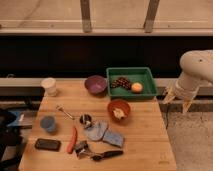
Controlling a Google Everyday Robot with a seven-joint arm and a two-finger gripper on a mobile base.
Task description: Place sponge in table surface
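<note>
Butcher-block table surface carries the sponge, long axis seemingly slanting toward near-right; gripper hangs spread wide, empty, beyond its right edge.

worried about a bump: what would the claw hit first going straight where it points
Pointing down, the open claw hangs beside the table surface, so likely the floor first; depth unclear.

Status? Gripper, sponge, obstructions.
Gripper open, empty, off the table, right side. Sponge flat on tabletop, against grey cloth. Orange bowl just behind it.
</note>
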